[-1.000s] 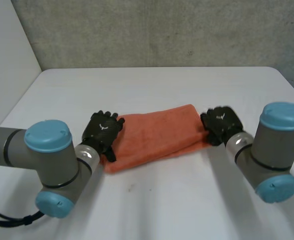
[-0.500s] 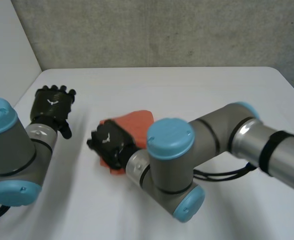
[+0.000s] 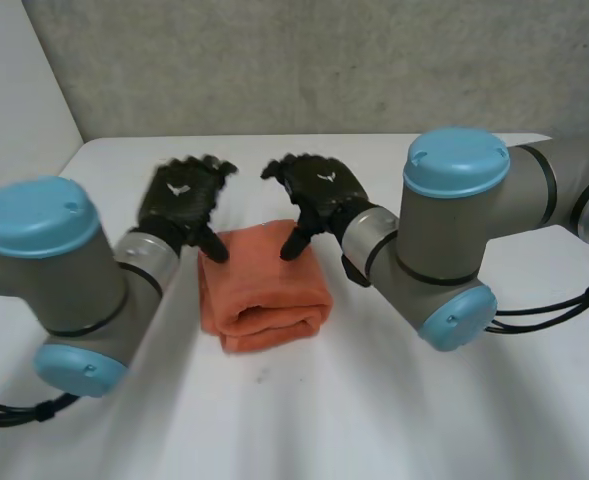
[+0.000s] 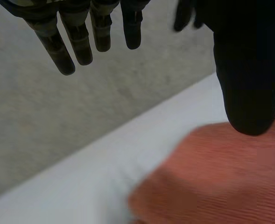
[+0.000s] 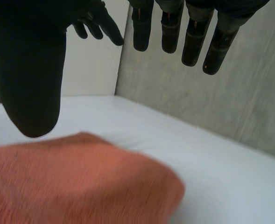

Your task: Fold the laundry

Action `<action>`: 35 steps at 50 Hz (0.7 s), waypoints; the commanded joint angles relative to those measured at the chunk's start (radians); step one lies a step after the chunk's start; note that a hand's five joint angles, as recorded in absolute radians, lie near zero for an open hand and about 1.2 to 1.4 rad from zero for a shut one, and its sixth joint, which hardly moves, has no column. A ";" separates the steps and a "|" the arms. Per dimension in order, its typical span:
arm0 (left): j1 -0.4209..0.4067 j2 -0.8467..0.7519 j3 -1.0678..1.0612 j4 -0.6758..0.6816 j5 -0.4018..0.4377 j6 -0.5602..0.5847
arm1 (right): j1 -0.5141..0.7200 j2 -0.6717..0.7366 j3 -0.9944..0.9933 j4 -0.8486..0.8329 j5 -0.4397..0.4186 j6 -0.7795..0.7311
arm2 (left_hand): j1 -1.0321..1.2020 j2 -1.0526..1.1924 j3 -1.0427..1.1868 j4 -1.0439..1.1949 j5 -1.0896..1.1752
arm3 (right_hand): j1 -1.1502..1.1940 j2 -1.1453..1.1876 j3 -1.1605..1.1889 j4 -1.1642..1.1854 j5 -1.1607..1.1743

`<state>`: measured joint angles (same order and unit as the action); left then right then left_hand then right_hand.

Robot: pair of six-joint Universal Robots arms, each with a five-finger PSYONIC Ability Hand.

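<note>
An orange cloth (image 3: 264, 288) lies folded into a thick small packet on the white table (image 3: 424, 410). My left hand (image 3: 181, 200) hovers just above the packet's far left corner, open, fingers straight and holding nothing. My right hand (image 3: 317, 195) hangs above the packet's far right edge, open too, thumb pointing down toward the cloth without gripping it. In the left wrist view the cloth (image 4: 221, 182) lies below the thumb (image 4: 249, 70). From the right wrist the cloth (image 5: 76, 182) spreads beneath the straight fingers (image 5: 193, 32), and the other hand (image 5: 95, 23) shows beyond.
A grey wall (image 3: 324, 60) stands behind the table's far edge. A white panel (image 3: 14, 110) borders the left side. Bare table surface surrounds the cloth on all sides, widest toward the right.
The right hand carried the cloth's right end over to the left, folding it in half, then let go and rose. The left hand swung away and came back beside the packet.
</note>
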<state>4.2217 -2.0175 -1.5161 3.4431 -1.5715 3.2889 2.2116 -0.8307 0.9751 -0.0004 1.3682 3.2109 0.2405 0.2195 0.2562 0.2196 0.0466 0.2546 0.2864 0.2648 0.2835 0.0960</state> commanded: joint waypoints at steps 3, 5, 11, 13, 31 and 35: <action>-0.010 -0.170 0.082 -0.176 -0.013 -0.049 | -0.035 0.250 -0.194 0.208 -0.015 -0.012 | -0.027 -0.006 -0.043 -0.006 -0.008 | 0.009 -0.022 -0.001 -0.019 -0.006; 0.013 -0.182 0.074 -0.199 -0.024 -0.046 | -0.036 0.263 -0.211 0.232 -0.011 -0.022 | -0.036 -0.015 -0.051 -0.015 -0.016 | 0.010 -0.022 -0.001 -0.019 -0.006; 0.043 -0.144 0.056 -0.220 -0.042 -0.038 | -0.036 0.272 -0.279 0.312 -0.001 -0.100 | -0.042 -0.021 -0.057 -0.021 -0.022 | -0.005 -0.037 -0.015 -0.034 -0.021; 0.043 -0.112 0.051 -0.226 -0.041 -0.038 | -0.036 0.253 -0.285 0.312 0.008 -0.100 | -0.045 -0.024 -0.060 -0.024 -0.025 | -0.011 -0.043 -0.021 -0.040 -0.027; 0.046 0.310 0.229 -0.393 -0.036 -0.084 | -0.099 -0.418 0.043 0.112 0.334 -0.201 | -0.024 -0.003 -0.040 -0.003 -0.005 | -0.080 -0.112 -0.090 -0.109 -0.096; 0.081 0.371 0.266 -0.516 -0.032 -0.126 | -0.133 -0.528 0.181 0.088 0.373 -0.273 | -0.039 -0.018 -0.054 -0.018 -0.019 | -0.080 -0.112 -0.090 -0.109 -0.096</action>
<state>4.2647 -1.7442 -1.3266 3.1044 -1.6068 3.2167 2.1307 -1.1579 0.9337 0.1471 1.6488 3.0487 0.2405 0.2195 0.2562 0.2196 0.0452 0.2102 0.2263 0.2162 0.2355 0.0627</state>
